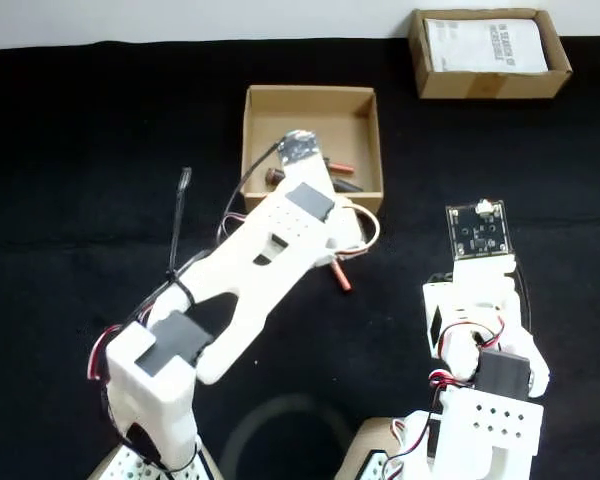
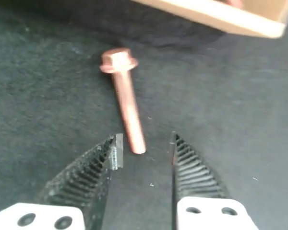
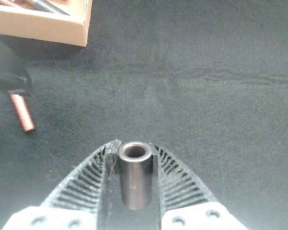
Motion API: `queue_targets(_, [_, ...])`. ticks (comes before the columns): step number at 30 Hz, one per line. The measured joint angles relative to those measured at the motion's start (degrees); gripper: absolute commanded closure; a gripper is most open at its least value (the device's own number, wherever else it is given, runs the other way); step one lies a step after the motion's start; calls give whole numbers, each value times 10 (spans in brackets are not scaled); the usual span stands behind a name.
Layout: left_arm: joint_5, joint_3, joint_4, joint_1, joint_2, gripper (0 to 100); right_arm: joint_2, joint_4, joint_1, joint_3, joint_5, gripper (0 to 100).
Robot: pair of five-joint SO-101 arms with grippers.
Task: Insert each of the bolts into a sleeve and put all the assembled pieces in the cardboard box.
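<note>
bolt: copper bolt (image 2: 124, 103) flat on the cloth, just outside the cardboard box (image 1: 310, 93)
left gripper (image 2: 145, 143): jaws apart, bolt's tip between the fingertips
sleeve (image 3: 135, 175): dark metal, clamped in right gripper (image 3: 134, 146)
surface: black cloth (image 1: 80, 150); second box (image 1: 485, 83) with a printed sheet at the far edge
hidden: pieces (image 1: 338, 170) in the cardboard box partly covered by the left arm, count unclear

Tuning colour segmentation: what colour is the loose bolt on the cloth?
Copper-coloured bolt; clearest in left wrist view.

1 overhead camera looks down; 2 close wrist cameras share the bolt (image 2: 125, 103).
</note>
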Motion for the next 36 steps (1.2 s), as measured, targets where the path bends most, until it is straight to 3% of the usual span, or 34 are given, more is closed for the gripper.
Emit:
queue_targets(15, [0, 0, -92, -69, 83, 869, 0, 0, 0, 0, 0, 992])
queue_targets(20, [0, -13, -94, -67, 108, 992, 0, 0, 0, 0, 0, 992])
queue_targets(32, [1, -53, -89, -64, 123, 992, 0, 0, 0, 0, 0, 992])
queue_targets(36, [-9, -105, -36, -60, 126, 992, 0, -23, -1, 0, -28, 992])
